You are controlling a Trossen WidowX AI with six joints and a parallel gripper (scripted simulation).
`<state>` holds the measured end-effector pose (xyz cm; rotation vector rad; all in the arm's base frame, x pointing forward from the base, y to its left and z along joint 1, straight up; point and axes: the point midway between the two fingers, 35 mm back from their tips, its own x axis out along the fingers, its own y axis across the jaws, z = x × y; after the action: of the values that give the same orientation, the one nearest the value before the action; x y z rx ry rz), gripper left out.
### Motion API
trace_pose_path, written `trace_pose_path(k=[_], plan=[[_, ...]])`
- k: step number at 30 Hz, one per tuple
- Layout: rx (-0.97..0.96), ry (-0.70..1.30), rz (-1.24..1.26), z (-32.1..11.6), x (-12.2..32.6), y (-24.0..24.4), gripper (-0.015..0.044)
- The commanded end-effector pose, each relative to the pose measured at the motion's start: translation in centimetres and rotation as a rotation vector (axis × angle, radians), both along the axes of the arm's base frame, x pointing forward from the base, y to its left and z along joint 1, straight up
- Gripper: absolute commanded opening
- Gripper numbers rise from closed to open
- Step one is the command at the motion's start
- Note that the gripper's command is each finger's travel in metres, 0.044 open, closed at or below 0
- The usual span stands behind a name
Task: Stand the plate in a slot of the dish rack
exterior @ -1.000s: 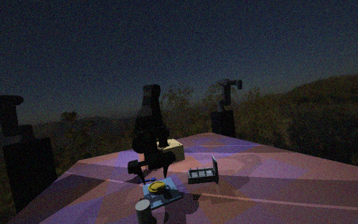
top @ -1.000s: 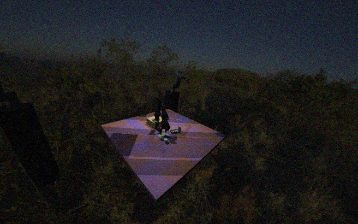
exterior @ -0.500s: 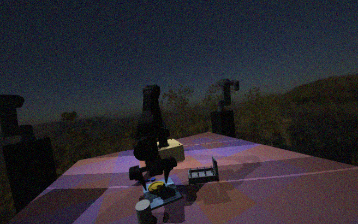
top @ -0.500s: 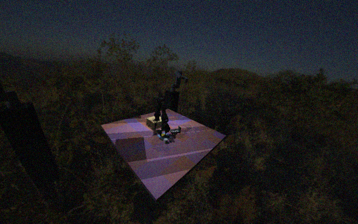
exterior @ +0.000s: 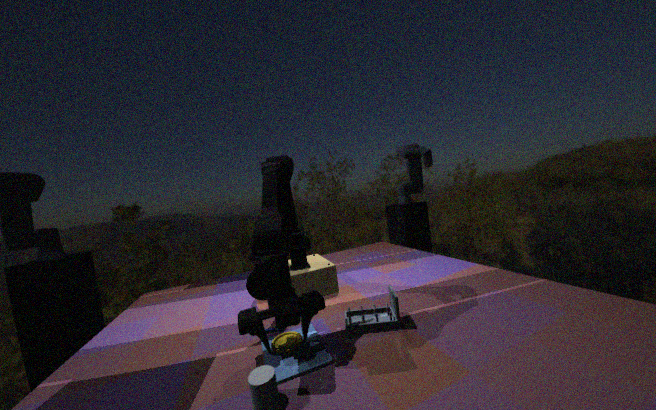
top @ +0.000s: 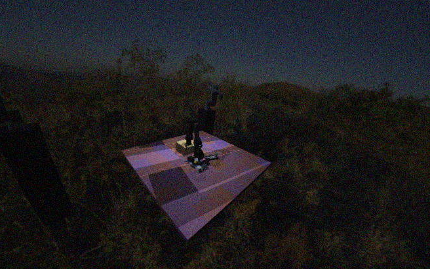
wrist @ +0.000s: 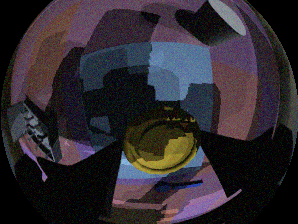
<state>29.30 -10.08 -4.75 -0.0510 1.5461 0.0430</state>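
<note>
A small yellow plate [top: 195, 161] [exterior: 286, 342] [wrist: 172, 156] lies about flat on a light blue board [exterior: 315, 364] [wrist: 182, 67]. My gripper [exterior: 286, 346] [wrist: 161, 141] is open and low over the board, with one black finger on each side of the plate. The fingertips are close to the plate's rim; whether they touch it cannot be told. The grey dish rack [top: 212, 156] [exterior: 372, 320] [wrist: 20, 117] stands apart from the board, to its right in the exterior view, with a tall panel at one end. No plate shows in its slots.
A grey cylinder [exterior: 263, 376] [wrist: 227, 16] stands upright beside the board's near edge in the exterior view. A thin blue item [wrist: 180, 185] lies on the other side of the plate in the wrist view. A cream box [exterior: 320, 280] stands behind, under the arm.
</note>
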Motion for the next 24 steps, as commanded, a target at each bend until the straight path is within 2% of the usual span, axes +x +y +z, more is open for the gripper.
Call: trace_pose_path(k=[1,9,12,21,24], plan=[[-0.003,-0.001,-0.004,0.0,0.0,0.0,0.0374],[-0.003,-0.001,-0.004,0.0,0.0,0.0,0.0320],[-0.003,-0.001,-0.004,0.4,0.1,-0.1,0.0242],[-0.004,-0.002,-0.004,5.9,1.1,-0.4,0.0005],[-0.004,-0.002,-0.004,7.7,1.3,-0.5,0.0000]])
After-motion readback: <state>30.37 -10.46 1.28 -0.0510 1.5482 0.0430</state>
